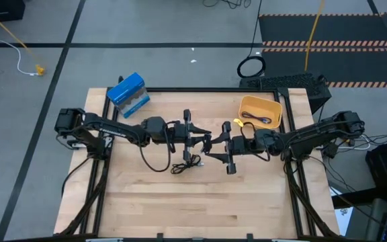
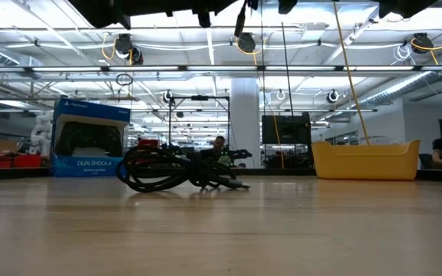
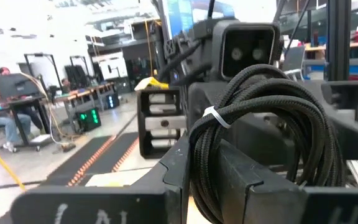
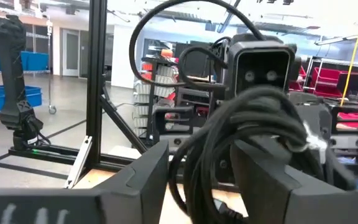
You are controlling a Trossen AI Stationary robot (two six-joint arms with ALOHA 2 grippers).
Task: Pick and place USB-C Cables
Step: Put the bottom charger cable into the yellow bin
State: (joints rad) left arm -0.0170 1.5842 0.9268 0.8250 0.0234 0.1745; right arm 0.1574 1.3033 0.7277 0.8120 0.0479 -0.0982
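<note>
Two tools meet above my desk point(image 1: 140, 202): left tool point(image 1: 200, 140) clamped on a black coiled cable point(image 3: 260, 137), right tool point(image 1: 215, 145) fingers apart around it.

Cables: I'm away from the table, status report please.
Left gripper shut on black cable coil, mid-table. Right gripper meets it at the same coil. Second cable loose on table; third cable in yellow bin. Nothing blocking.

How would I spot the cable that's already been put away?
Find the yellow bin at the far right of the table. The small dark coiled cable lies inside it; the other loose cable lies on bare wood mid-table.
</note>
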